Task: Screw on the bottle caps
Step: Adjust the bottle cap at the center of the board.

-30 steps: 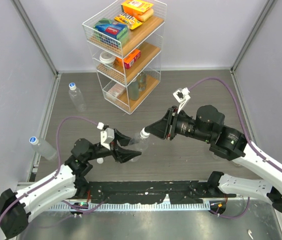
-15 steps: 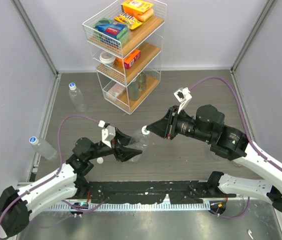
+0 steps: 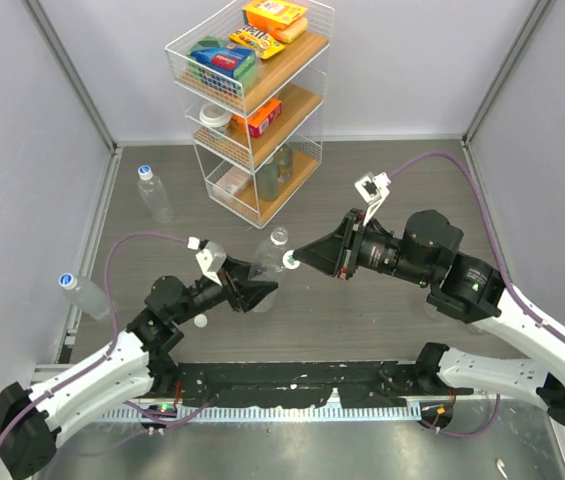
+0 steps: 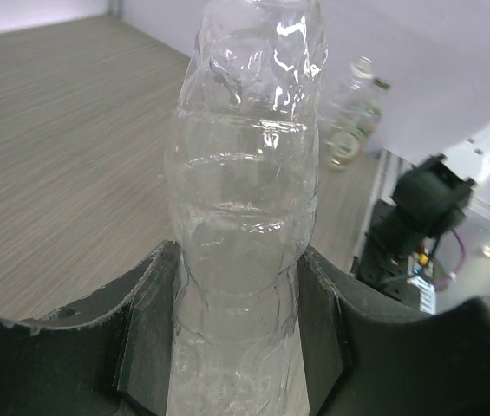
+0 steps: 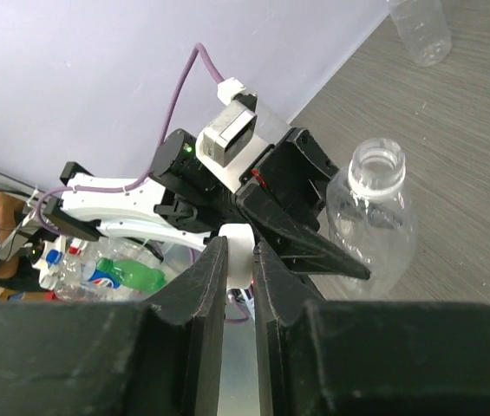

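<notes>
My left gripper (image 3: 249,293) is shut on the ribbed body of a clear bottle (image 3: 265,262). Its open neck (image 3: 278,238) points up and away. In the left wrist view the bottle (image 4: 245,173) stands between both fingers (image 4: 145,321). My right gripper (image 3: 293,260) is shut on a small white cap (image 3: 289,260), just right of and below the neck, apart from it. The right wrist view shows the cap (image 5: 238,239) pinched between the jaws, with the open neck (image 5: 376,165) to the right. Another white cap (image 3: 200,321) lies on the table by the left arm.
A wire rack (image 3: 252,100) with boxes stands at the back. A blue-capped bottle (image 3: 152,195) stands left of it. Another blue-capped bottle (image 3: 87,295) stands by the left wall. One more clear bottle (image 4: 349,121) stands near the right arm's base.
The left gripper has swung the bottle up and away, so its neck has moved off the cap. The right gripper has barely moved with the cap.
</notes>
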`<action>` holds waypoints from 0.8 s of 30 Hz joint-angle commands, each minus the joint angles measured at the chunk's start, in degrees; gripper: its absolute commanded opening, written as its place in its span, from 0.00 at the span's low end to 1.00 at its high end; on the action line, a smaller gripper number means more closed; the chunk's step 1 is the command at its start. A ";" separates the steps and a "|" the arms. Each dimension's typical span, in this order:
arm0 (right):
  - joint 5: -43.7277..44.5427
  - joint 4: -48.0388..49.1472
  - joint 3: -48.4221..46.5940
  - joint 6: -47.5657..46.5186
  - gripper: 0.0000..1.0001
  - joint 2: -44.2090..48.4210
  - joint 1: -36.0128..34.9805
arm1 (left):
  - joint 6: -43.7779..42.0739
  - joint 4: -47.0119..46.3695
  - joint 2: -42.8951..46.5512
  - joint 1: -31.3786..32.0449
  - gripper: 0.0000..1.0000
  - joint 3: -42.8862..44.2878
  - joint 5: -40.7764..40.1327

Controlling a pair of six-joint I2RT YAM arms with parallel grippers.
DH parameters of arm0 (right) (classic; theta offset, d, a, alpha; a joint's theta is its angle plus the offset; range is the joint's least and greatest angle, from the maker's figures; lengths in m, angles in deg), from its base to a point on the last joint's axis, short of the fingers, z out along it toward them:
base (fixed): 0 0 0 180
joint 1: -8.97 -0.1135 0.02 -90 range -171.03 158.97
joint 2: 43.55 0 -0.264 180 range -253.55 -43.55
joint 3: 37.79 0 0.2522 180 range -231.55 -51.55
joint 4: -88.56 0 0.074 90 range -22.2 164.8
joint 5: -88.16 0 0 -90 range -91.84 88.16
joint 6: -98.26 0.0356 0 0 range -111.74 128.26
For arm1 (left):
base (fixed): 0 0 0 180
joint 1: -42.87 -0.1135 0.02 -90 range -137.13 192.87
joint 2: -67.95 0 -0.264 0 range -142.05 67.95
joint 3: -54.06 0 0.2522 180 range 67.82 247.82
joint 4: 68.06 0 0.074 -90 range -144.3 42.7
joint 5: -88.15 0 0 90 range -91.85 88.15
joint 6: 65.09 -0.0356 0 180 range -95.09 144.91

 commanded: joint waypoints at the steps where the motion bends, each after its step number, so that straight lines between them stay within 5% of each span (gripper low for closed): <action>1: 5.62 1.20 1.58 1.40 0.01 3.51 -0.35 | 0.94 7.08 4.89 -0.27 0.05 1.28 -11.88; 6: 17.59 -3.21 11.42 3.50 0.01 6.59 -0.35 | 0.94 15.88 14.98 -0.27 0.06 0.85 -9.17; 12: 26.21 6.62 28.11 4.91 0.01 1.16 -0.17 | 3.05 8.35 28.44 -0.27 0.07 -6.79 -2.24; 18: 19.46 18.06 34.02 9.92 0.01 -11.14 2.37 | 4.55 4.30 36.45 -0.27 0.11 -12.86 -9.16; 24: 11.90 31.04 40.42 13.34 0.01 -16.79 7.90 | 0.76 3.15 33.74 -0.27 0.14 -13.05 -8.99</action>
